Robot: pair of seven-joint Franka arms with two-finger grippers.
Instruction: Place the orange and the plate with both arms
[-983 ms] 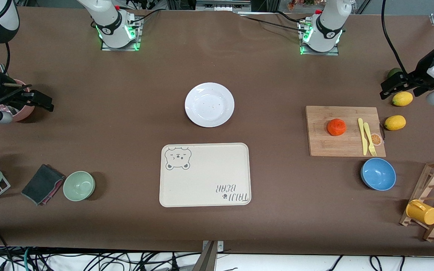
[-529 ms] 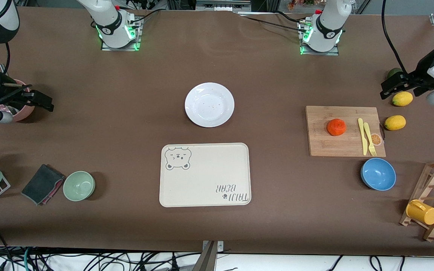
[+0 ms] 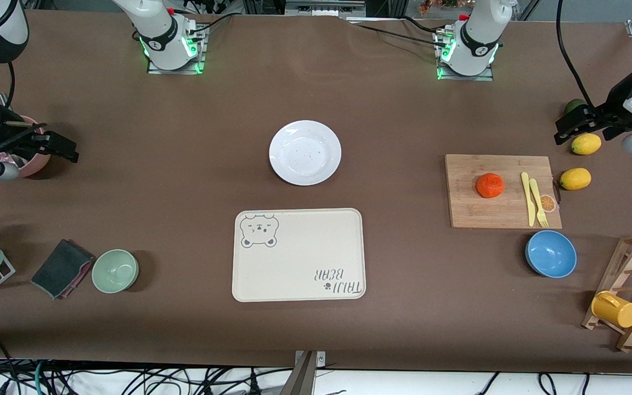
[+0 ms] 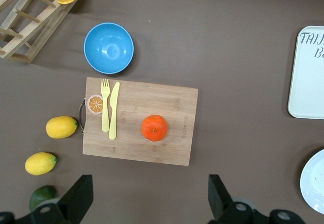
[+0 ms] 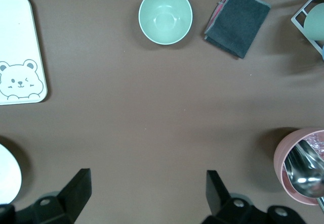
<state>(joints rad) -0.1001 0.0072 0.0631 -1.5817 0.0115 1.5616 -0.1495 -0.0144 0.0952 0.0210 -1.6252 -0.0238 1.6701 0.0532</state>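
Brown cloth covers the long table (image 3: 184, 181), with both arm bases at its farthest edge from the front camera. At the middle lies the plate (image 3: 305, 152), white and bare, and just nearer the camera than it sits the cream bear-print tray (image 3: 298, 254). Toward the left arm's end, the orange (image 3: 490, 185) rests on a wooden cutting board (image 3: 472, 211) beside a yellow fork and knife (image 3: 533, 198). A blue bowl (image 3: 551, 253) stands nearer the camera than the board, and two lemons (image 3: 575, 179) lie beside it. The left gripper (image 3: 573, 127) hangs above the lemons, fingers (image 4: 76, 199) spread wide, grasping nothing. The right gripper (image 3: 55, 145) waits over the right arm's end beside a pink cup (image 3: 35, 162), fingers (image 5: 75, 191) likewise released. A green bowl (image 3: 115, 270) and a dark cloth (image 3: 62, 268) lie near that end.
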